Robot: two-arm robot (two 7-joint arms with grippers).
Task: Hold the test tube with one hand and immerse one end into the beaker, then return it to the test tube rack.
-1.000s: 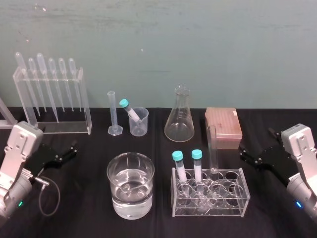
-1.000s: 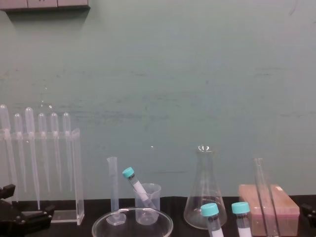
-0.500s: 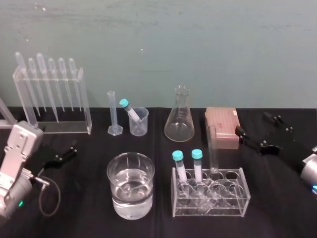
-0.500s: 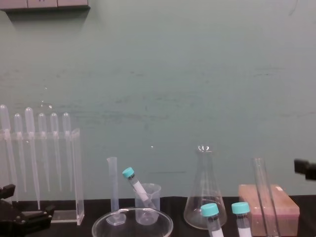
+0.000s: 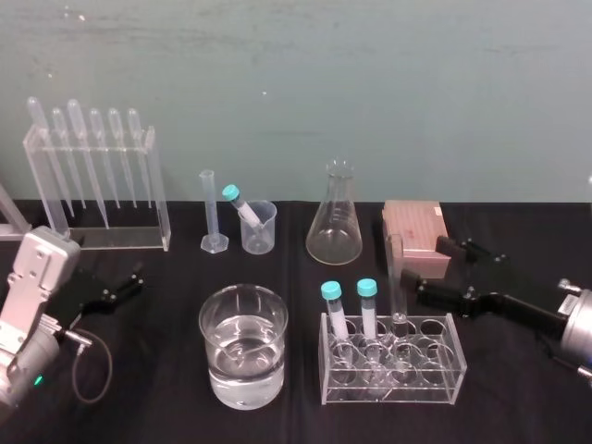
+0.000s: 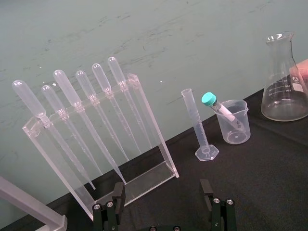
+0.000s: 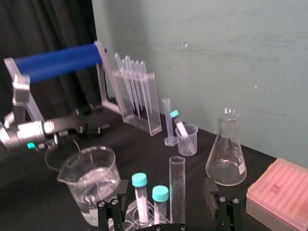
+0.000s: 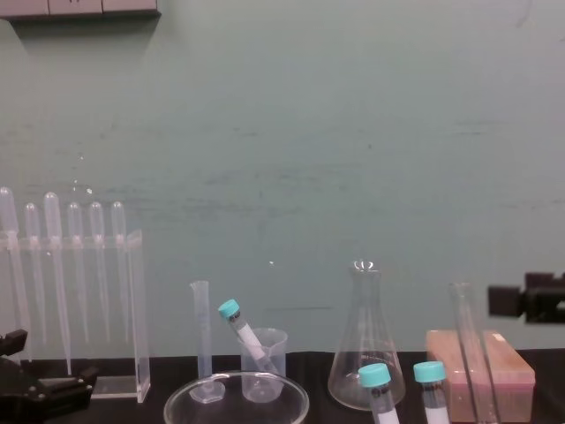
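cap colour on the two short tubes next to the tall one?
Cyan caps; clearest in the head view.

Chest view: beaker body & test tube lower end cut off at btm edge.

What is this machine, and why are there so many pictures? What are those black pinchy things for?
It's a robot with two arms. Each arm ends in a black pincher called a gripper. The pictures come from its cameras: one on its head looking down, one on its chest looking across the table, and one on each wrist.

On the black table are a beaker partly full of clear liquid, a clear test tube rack holding a tall test tube and two blue-capped tubes, a flask, a pink box and a stand of droppers.

The right gripper hovers open just right of the tall tube and has not closed on it. The left gripper rests open at the table's left side. Nothing is held.
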